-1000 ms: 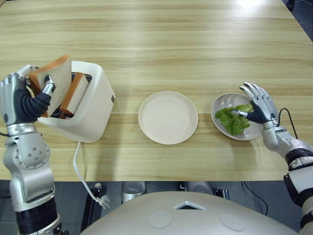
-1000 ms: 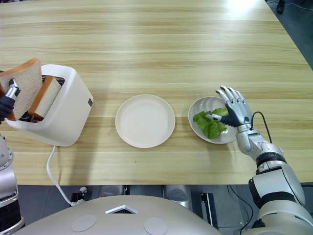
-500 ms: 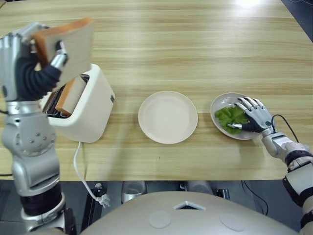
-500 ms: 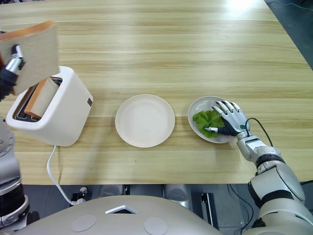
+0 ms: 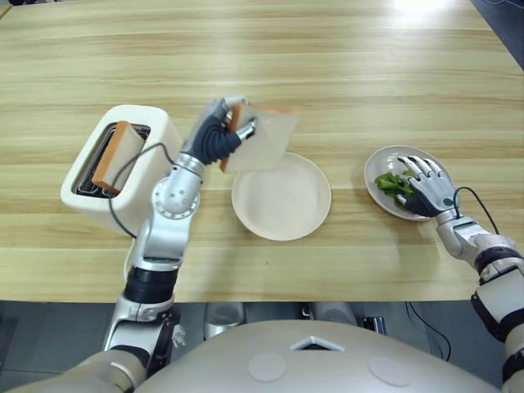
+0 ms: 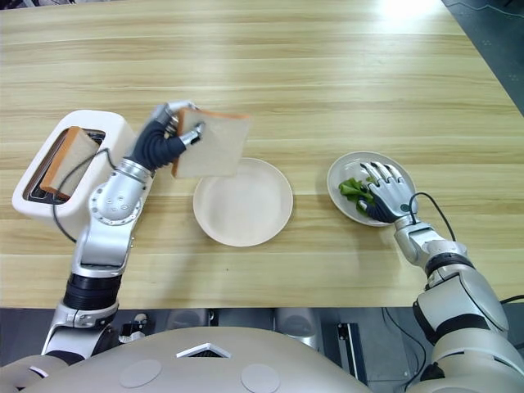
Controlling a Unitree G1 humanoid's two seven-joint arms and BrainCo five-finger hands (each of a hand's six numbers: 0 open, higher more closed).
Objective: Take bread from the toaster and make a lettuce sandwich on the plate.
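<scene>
Left robot hand (image 5: 214,137) clamps the bread slice (image 5: 262,141) by one edge, tilted over the plate (image 5: 286,205) rim. If you release here, it may tip onto the bench (image 5: 327,65). Right robot hand (image 5: 427,187) rests on the lettuce (image 5: 386,182) in the bowl (image 5: 391,151); can't tell if it has a grip.

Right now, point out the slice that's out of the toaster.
The bread slice is gripped in the left hand, left of centre, over the far-left rim of the plate, just right of the toaster.

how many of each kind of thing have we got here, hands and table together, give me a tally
bread slice: 2
toaster: 1
plate: 1
bowl: 1
lettuce: 1 pile
total: 6
</scene>
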